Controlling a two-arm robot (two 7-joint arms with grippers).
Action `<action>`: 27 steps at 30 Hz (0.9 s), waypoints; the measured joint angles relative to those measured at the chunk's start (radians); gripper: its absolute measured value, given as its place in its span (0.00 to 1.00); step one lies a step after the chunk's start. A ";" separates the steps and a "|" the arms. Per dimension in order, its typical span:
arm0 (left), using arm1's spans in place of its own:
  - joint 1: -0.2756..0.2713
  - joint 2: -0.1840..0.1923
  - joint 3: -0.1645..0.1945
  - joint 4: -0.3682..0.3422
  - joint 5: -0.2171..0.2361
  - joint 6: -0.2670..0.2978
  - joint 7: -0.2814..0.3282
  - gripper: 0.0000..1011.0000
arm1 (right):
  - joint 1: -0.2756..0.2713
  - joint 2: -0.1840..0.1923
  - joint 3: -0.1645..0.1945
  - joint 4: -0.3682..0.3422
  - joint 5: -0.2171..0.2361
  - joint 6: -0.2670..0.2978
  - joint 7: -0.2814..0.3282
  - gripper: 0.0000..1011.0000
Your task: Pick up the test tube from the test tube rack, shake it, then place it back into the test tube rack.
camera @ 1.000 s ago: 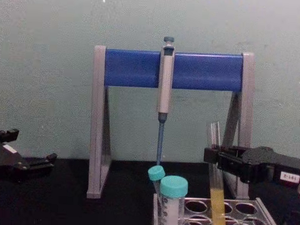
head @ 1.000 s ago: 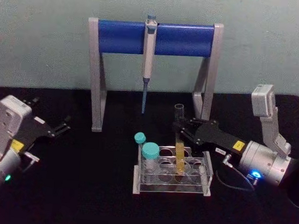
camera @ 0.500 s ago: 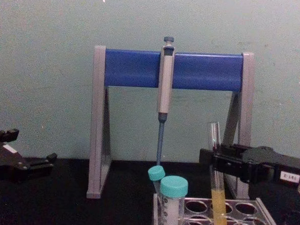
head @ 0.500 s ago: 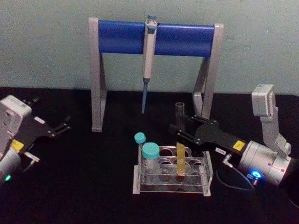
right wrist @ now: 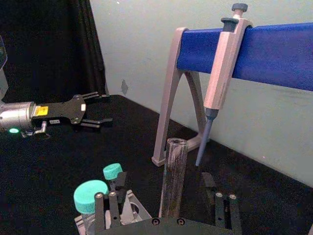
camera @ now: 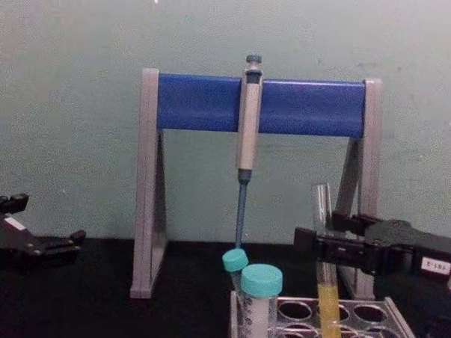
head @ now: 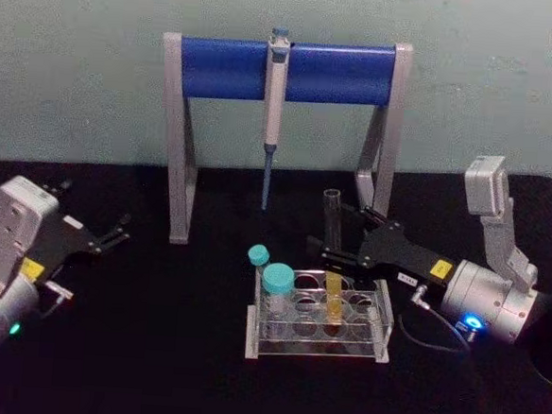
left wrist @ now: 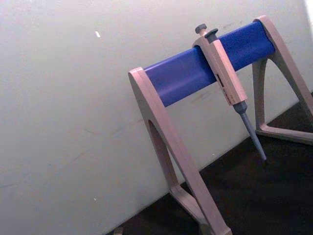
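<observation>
- No words, numbers or brand names can be read anywhere.
- The right gripper (head: 335,238) carries a yellow sticker and a small white label on its black body; the print on both is too blurred to make out.
- The left gripper (head: 113,233), at the table's left, carries a yellow sticker, also unreadable.
</observation>
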 joint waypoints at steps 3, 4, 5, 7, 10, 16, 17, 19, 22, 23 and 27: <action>0.000 0.000 0.000 0.000 0.000 0.000 0.000 0.99 | 0.000 0.000 0.000 0.000 0.000 0.000 0.000 0.99; 0.000 0.000 0.000 0.000 0.000 0.000 0.000 0.99 | 0.000 0.000 0.000 0.000 0.000 0.000 0.000 0.99; 0.000 0.000 0.000 0.000 0.000 0.000 0.000 0.99 | 0.000 0.000 0.000 0.000 0.000 0.000 0.000 0.99; 0.000 0.000 0.000 0.000 0.000 0.000 0.000 0.99 | 0.000 0.000 0.000 0.000 0.000 0.000 0.000 0.99; 0.000 0.000 0.000 0.000 0.000 0.000 0.000 0.99 | 0.000 0.000 0.000 0.000 0.000 0.000 0.000 0.99; 0.000 0.000 0.000 0.000 0.000 0.000 0.000 0.99 | -0.004 0.003 0.001 -0.007 -0.002 -0.002 -0.007 0.99; 0.000 0.000 0.000 0.000 0.000 0.000 0.000 0.99 | -0.009 0.006 0.004 -0.019 -0.005 -0.005 -0.014 0.99; 0.000 0.000 0.000 0.000 0.000 0.000 0.000 0.99 | -0.019 0.011 0.011 -0.038 -0.009 -0.012 -0.024 0.99; 0.000 0.000 0.000 0.000 0.000 0.000 0.000 0.99 | -0.037 0.020 0.027 -0.074 -0.010 -0.027 -0.044 0.99; 0.000 0.000 0.000 0.000 0.000 0.000 0.000 0.99 | -0.042 0.021 0.032 -0.084 -0.010 -0.031 -0.048 0.99; 0.000 0.000 0.000 0.000 0.000 0.000 0.000 0.99 | -0.068 0.029 0.057 -0.133 -0.010 -0.050 -0.077 0.99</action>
